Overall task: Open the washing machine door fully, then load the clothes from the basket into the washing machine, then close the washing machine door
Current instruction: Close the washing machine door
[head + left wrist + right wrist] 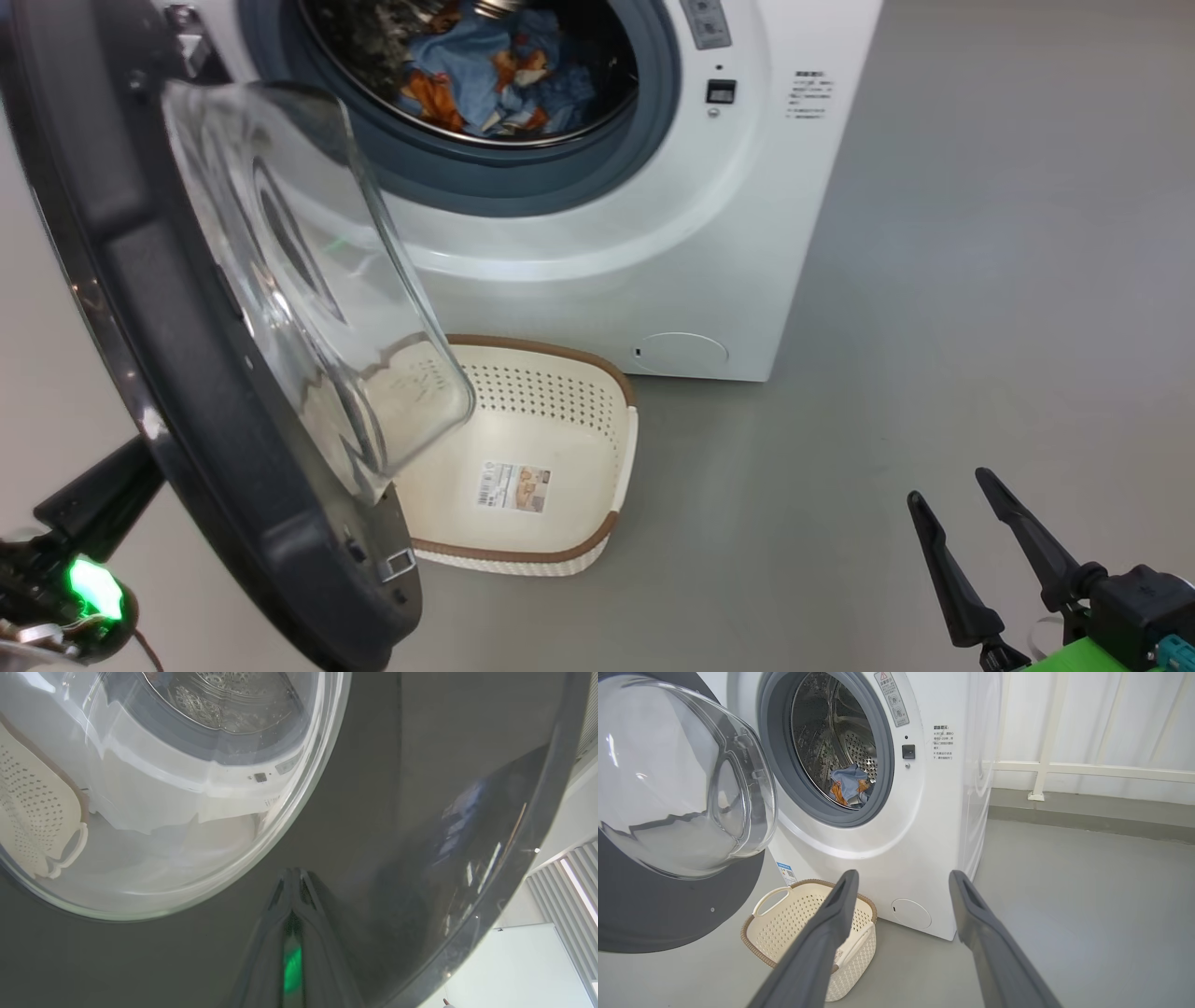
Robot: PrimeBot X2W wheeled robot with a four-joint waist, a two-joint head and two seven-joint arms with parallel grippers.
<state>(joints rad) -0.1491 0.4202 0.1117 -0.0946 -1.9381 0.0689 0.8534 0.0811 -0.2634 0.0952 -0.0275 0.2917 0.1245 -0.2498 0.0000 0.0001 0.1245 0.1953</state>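
- Washing machine door (140, 308), a large round glossy black panel with a bulging clear glass bowl, stands swung out at the left of the big white front-loading washing machine (728, 233). It partly overhangs the basket and is judged ready for the closing push.
- Light blue clothes (495, 79) with orange figures lie inside the steel drum, so loading is judged complete.
- Cream-white perforated plastic basket (551, 347) with a brown rim sits on the smooth grey floor (980, 233) just in front of the machine. Its bare bottom and label sticker are exposed.
- Left gripper (293, 877): fingers pressed together, holding nothing, tips at the door's outer black face. This posture suits pushing the door shut, but contact cannot be confirmed.
- Right gripper (948, 483): fingers spread wide, holding nothing, well apart from the machine and outside the door's swing.
- Room: the floor is plain and even. A pale wall and a white rail (1064, 767) lie beyond the machine.
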